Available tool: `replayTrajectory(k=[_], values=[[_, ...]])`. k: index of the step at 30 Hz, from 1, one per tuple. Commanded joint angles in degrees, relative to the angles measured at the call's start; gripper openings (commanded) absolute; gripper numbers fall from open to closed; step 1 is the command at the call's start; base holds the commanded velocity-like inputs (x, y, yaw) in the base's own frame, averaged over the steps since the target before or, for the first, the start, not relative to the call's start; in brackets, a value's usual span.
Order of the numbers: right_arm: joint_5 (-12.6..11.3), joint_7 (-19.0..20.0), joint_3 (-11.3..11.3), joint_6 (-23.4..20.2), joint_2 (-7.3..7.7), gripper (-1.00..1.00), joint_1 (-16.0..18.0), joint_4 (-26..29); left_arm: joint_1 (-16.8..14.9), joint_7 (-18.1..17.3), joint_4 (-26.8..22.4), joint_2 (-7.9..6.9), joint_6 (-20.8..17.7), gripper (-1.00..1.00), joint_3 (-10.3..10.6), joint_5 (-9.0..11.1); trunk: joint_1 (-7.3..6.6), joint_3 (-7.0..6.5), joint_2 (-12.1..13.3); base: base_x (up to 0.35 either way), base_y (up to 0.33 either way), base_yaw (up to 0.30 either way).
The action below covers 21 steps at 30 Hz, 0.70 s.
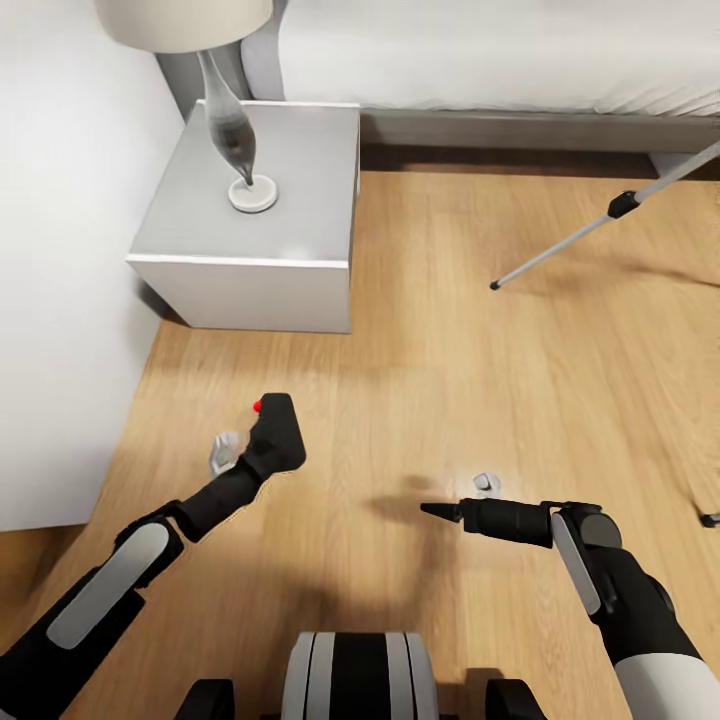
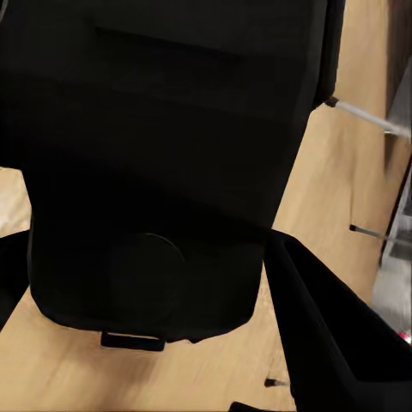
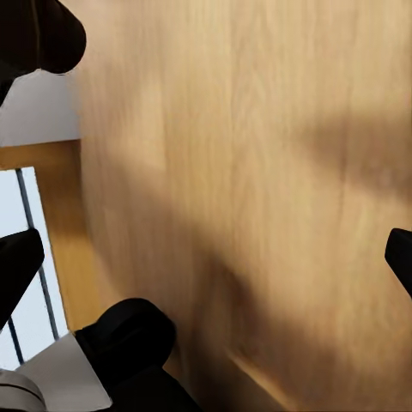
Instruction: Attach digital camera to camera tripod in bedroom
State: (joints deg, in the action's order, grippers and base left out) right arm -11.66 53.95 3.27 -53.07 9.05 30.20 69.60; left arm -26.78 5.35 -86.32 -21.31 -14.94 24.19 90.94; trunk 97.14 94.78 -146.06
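The digital camera [image 1: 280,424], a black body with a red button on top, is held low over the wood floor with my left gripper [image 1: 262,448] shut on it. In the left wrist view its dark body [image 2: 163,163] sits close up, with a black finger [image 2: 343,343] on each side of it. One silver leg of the camera tripod [image 1: 590,229] slants in from the right edge, its black foot on the floor well to the right of the camera. Thin tripod legs [image 2: 365,113] also show past the camera. My right gripper [image 1: 432,511] [image 3: 206,257] hangs open over bare floor, pointing left.
A grey nightstand [image 1: 300,200] with a lamp [image 1: 238,140] stands against the white wall at the left. The low bed [image 1: 480,50] runs along the back. Two small pale bits [image 1: 225,452] [image 1: 486,482] lie on the floor. Another tripod foot [image 1: 709,519] is at the right edge.
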Motion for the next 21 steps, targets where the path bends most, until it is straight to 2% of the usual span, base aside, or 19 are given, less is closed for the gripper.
replayTrajectory(k=[1,2,5,6,11,21], values=[[0.1,0.2,0.1,-0.2,0.00,1.00,0.0,0.0,0.0,-0.5,0.0,-0.71,0.0,-1.00,0.0,1.9,-0.03,-0.20,0.0,0.000,0.000,0.000],[0.1,0.2,0.0,-0.2,-0.02,1.00,0.0,0.0,0.0,-1.4,0.2,-1.81,0.0,-1.00,0.0,4.2,-0.06,-0.42,0.0,0.000,0.000,0.000],[0.1,0.2,0.0,-0.3,-0.06,1.00,0.0,0.0,0.0,-2.5,0.3,-3.24,0.0,-1.00,-0.1,7.2,-0.13,-1.08,0.1,0.000,0.000,0.000],[0.1,0.2,0.0,-0.3,-0.06,1.00,0.0,0.0,0.0,-2.6,0.3,-3.44,0.0,-1.00,0.0,7.6,-0.16,-1.30,0.1,0.000,0.000,0.000],[0.0,0.2,0.1,-0.3,-0.04,1.00,0.0,0.0,0.0,-3.0,0.3,-4.05,0.0,-1.00,0.1,9.0,-0.29,-2.41,0.1,0.000,0.000,0.000],[-0.1,0.2,0.0,-0.5,-0.08,1.00,0.0,0.0,0.1,-4.1,0.1,-4.25,-0.4,-1.00,0.1,9.4,-0.55,-4.63,0.3,0.000,0.000,0.000]])
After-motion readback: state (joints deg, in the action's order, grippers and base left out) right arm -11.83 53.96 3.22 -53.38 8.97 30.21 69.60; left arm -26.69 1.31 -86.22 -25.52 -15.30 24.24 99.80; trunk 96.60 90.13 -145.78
